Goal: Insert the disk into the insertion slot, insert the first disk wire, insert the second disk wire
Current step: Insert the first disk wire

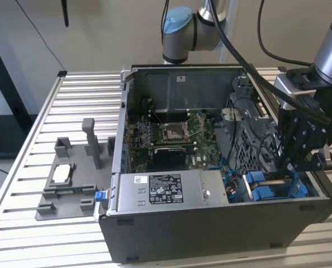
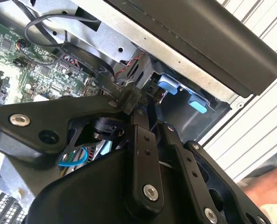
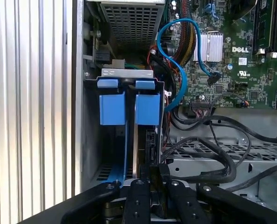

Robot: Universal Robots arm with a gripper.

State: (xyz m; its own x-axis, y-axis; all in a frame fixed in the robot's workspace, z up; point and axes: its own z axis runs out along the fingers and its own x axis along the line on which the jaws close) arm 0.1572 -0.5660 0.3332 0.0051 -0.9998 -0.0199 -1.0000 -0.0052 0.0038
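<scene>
1. Black linkage bars of the hand (image 3: 152, 176) sit closest in both wrist views. Its fingers are drawn narrow, nearly together.
2. In the second wrist view the fingertips pinch a small black plug (image 2: 129, 99). A flat black wire (image 2: 85, 59) runs from the plug towards the motherboard (image 2: 22, 70). The contact between pads and plug is partly covered by the linkage.
3. Just beyond the tips, in the first wrist view, the disk (image 3: 147, 109) stands edge-on inside the insertion slot (image 3: 127, 73). Its blue carrier tabs face the camera. The drive body is a dark sliver between the blue parts and is hard to make out.
4. Beside the slot, a blue cable (image 3: 178, 70) loops over a bundle of dark wires.
5. In the exterior view the hand points down into the near corner of the computer case (image 1: 210, 234), at the exterior view's right. Its tips are lost among cables and blue fittings.
6. Farther back, the arm (image 1: 183, 28) bends above the case's far wall, and its upper links are cut off by the frame.
7. At the exterior view's left, a grey fixture (image 1: 71, 192) lies on the slatted counter (image 1: 15, 223).
8. Outside the case in the second wrist view, a blurred part of a person (image 2: 264, 186) shows over the slats.
</scene>
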